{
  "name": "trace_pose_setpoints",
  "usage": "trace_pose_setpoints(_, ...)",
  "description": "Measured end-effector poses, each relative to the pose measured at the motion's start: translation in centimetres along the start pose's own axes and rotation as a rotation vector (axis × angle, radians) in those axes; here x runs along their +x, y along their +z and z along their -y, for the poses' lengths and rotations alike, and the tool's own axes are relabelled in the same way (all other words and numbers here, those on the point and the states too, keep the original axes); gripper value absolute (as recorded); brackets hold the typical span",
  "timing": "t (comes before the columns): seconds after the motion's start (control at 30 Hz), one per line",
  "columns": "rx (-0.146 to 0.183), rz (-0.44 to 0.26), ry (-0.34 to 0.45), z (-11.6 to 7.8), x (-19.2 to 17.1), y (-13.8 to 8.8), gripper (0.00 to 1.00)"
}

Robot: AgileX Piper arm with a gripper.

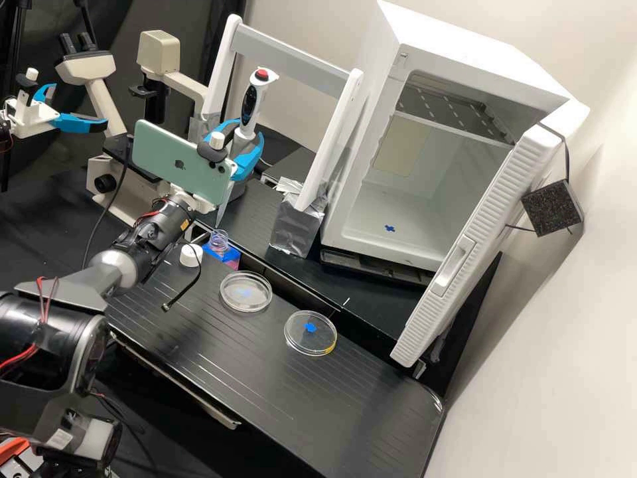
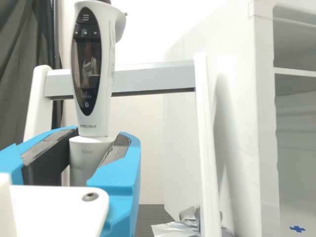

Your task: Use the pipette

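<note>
My tool point(image 2: 94, 142) is gripping the pipette point(image 1: 249, 109), nearly upright and above the open bottle point(image 1: 229, 255), whose cap point(image 1: 191, 256) sits beside it. I judge pickup done; drawing liquid, then dispensing into the dish point(image 1: 233, 303) near that bottle, likely remains.

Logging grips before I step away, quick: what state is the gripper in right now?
Gripper: closed on the pipette, holding it roughly upright by its grey lower body.
</note>
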Motion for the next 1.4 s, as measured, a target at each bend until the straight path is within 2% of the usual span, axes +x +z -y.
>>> trace_pose_setpoints(0.13,-0.034,-0.008,-0.007,0.9,-0.4,0.3,0.0)
trace_pose_setpoints(0.4,-0.06,-0.007,0.005,0.7,-0.4,0.9,0.0)
trace_pose_setpoints(0.7,-0.017,0.019,0.018,-0.8,-0.5,1.3,0.0)
trace_pose_setpoints(1.2,-0.017,0.029,-0.013,0.1,-0.8,1.6,0.0)
trace_pose_setpoints(1.3,-0.025,0.03,-0.012,0.6,-1.0,1.6,0.0)
trace_pose_setpoints(1.4,-0.067,0.025,0.003,1.3,-1.2,1.6,0.0)
